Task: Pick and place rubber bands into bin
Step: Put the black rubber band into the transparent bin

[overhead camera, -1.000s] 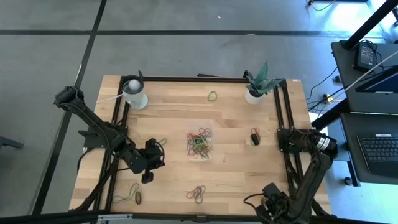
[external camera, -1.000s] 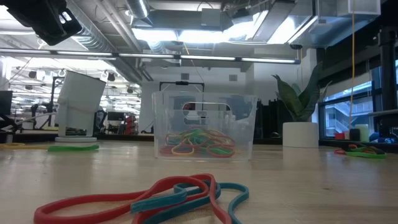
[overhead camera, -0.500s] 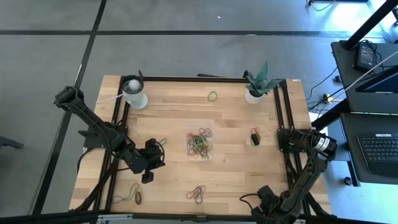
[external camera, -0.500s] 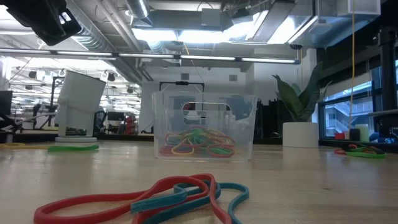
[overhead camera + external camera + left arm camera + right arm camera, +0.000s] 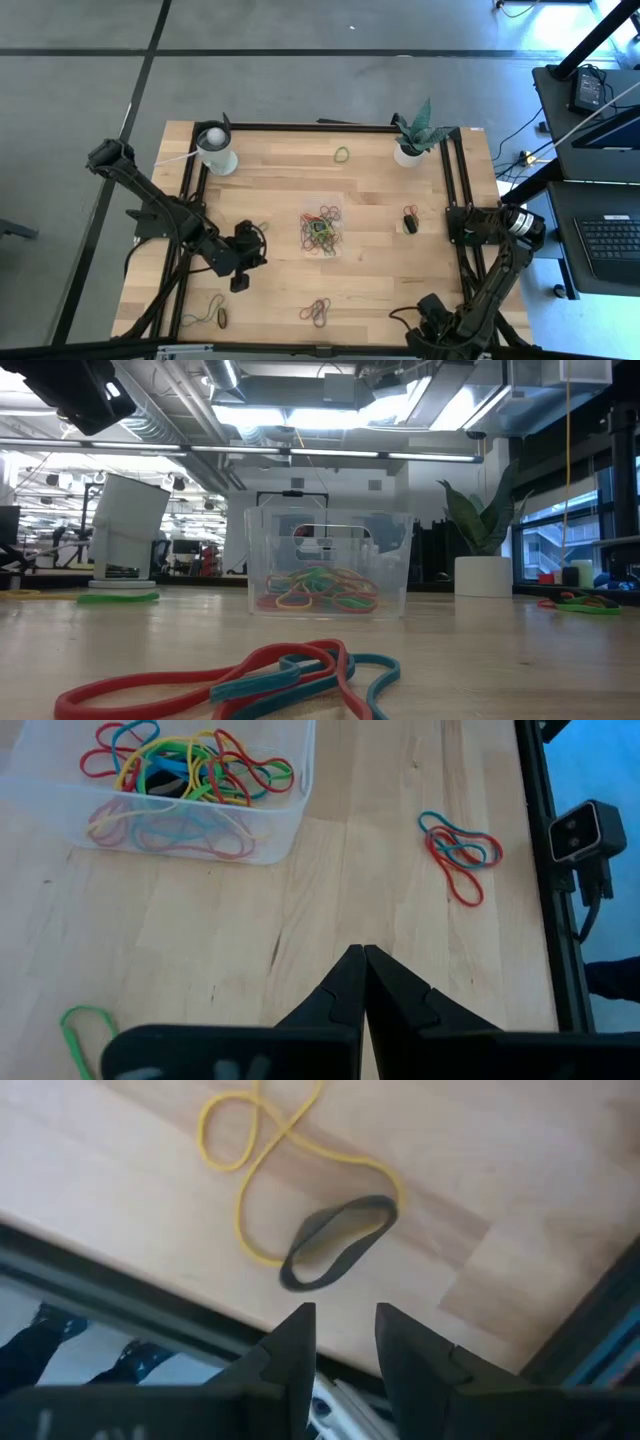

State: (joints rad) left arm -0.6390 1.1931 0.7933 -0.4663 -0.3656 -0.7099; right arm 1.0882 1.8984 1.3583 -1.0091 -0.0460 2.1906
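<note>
The clear bin (image 5: 322, 229) stands mid-table with several coloured rubber bands (image 5: 190, 770) lying in it. Loose rubber bands lie on the wood: a red and blue tangle (image 5: 460, 855) near the front edge, a green one (image 5: 85, 1020), and a yellow one (image 5: 270, 1140) lying across a dark one (image 5: 335, 1240). My left gripper (image 5: 362, 962) is shut on nothing, above the table to the left of the bin (image 5: 160, 820). My right gripper (image 5: 340, 1330) points down, open, over the near right edge (image 5: 428, 335), just short of the dark band.
A white cup (image 5: 216, 150) stands at the far left and a white plant pot (image 5: 410, 152) at the far right. A green band (image 5: 342, 154) lies between them. A dark object (image 5: 410, 222) sits right of the bin. Black rails (image 5: 455, 190) line the table's sides.
My right arm has folded lower and its gripper has come down a little toward the table at the near right edge. The left arm, the bin and the bands have kept still.
</note>
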